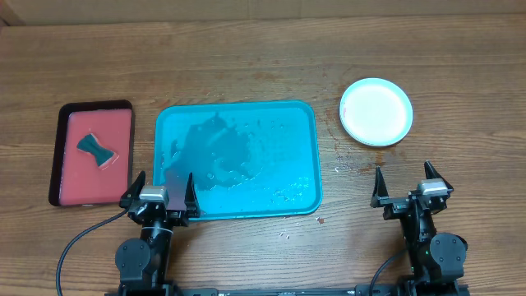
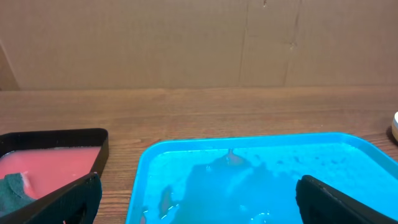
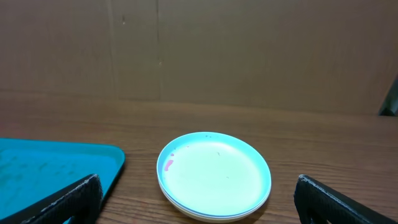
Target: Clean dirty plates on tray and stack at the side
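task's thing: the stack of plates (image 1: 376,111) is set on the bare table (image 1: 246,49), right of the tray (image 1: 288,140) and apart from it; no plate is seen on the tray
stack: at least two rims are told apart in the right wrist view; the full count cannot be told; a small pink mark is seen at the left rim of the top plate
tray: turquoise, wet and streaked, its long axis laid left to right
deciding relation: the stack lies straight to the far side of the right gripper (image 1: 403,177) and slightly left of its midline; being round, it offers no long axis to align with; the right arm is judged by far the nearer, the left being cut off by the whole width of the tray
right gripper: released, fingers spread wide, nothing between them; held raised at the near edge of the table, pointed to the far side
left gripper (image 1: 164,182): released likewise and empty; parked at the tray's near left corner, pointed to the far side
left of tray: a red tray (image 1: 94,104) with a dark sponge (image 1: 97,151) lying in it, touched by neither arm
progress: judged at or near its end, unless the pink mark is to be wiped
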